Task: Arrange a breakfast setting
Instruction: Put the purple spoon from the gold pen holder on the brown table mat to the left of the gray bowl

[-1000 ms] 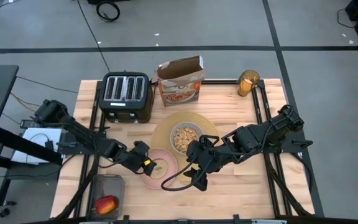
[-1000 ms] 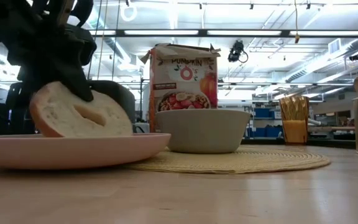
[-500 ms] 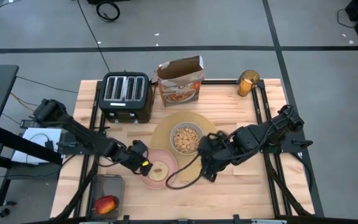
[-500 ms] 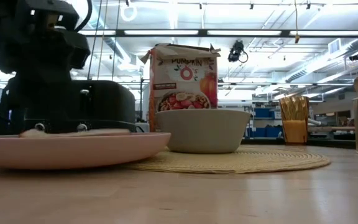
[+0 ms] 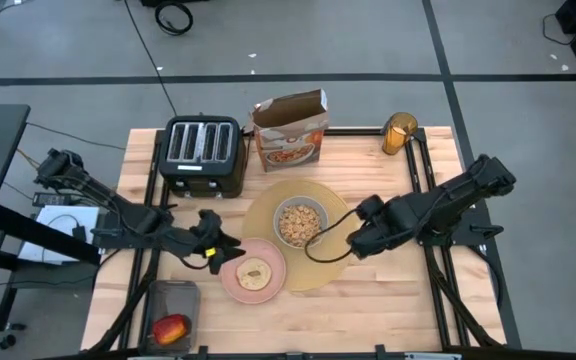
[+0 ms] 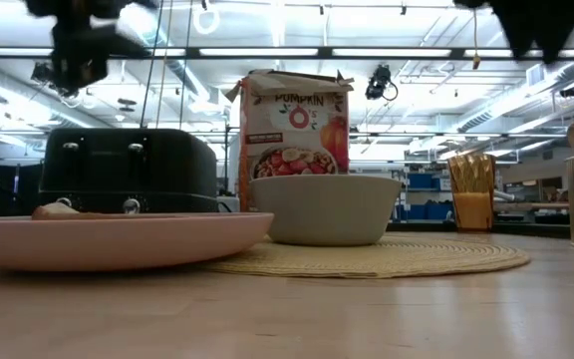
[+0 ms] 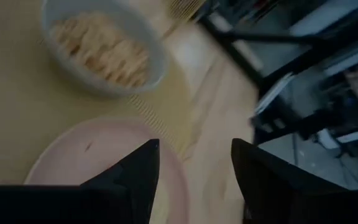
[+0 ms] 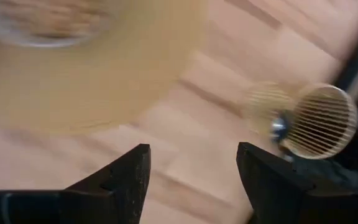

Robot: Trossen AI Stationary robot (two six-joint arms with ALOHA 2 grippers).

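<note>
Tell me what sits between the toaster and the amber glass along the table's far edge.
In the high view, the open cereal box stands between the toaster and the amber glass; bare wood shows on both sides of it.

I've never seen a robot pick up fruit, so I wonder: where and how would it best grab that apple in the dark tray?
Probably across its round middle, coming straight down from above. The apple lies in a shallow dark tray at the table's front-left corner, so the tray's walls hinder a sideways approach, while its top is open. The left gripper is nearest, its fingers open.
</note>
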